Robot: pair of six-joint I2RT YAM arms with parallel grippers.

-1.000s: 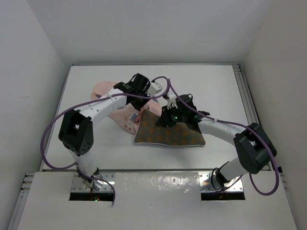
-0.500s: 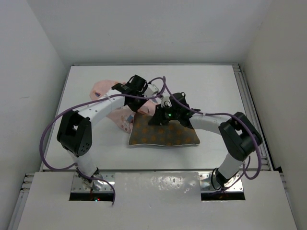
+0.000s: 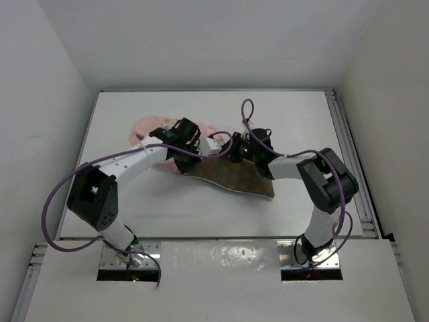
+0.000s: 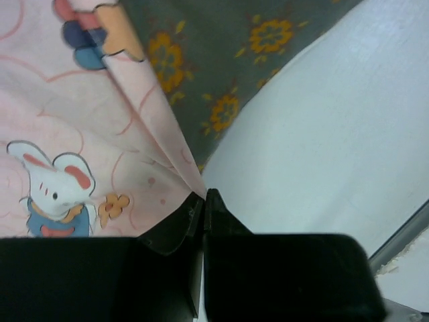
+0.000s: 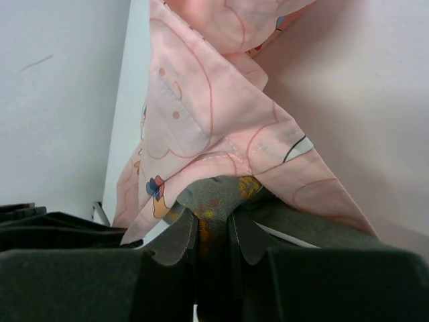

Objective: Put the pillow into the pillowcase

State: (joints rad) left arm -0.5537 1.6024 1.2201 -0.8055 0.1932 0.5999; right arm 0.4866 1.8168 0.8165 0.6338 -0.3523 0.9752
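Note:
The pillow [image 3: 231, 178], dark olive-brown with orange dots, lies tilted at mid-table. My right gripper [image 3: 236, 153] is shut on its far corner [image 5: 214, 194]. The pink rabbit-print pillowcase [image 3: 144, 125] is bunched to the left, and its edge [image 5: 221, 121] drapes over that held corner. My left gripper [image 3: 196, 146] is shut on the pillowcase's hem [image 4: 191, 178], holding it just above the pillow [image 4: 221, 54]. In the left wrist view its gripper [image 4: 204, 196] shows no gap; the right wrist view has the gripper [image 5: 213, 221] pinching brown fabric.
The white table [image 3: 301, 121] is boxed in by white walls at the back and both sides. A metal rail [image 3: 343, 141] runs along the right edge. Purple cables loop off both arms above the cloth.
My right gripper has carried the pillow's corner away, under the pillowcase edge, and the pillow has swung round. The left gripper shifted toward me, still holding the hem.

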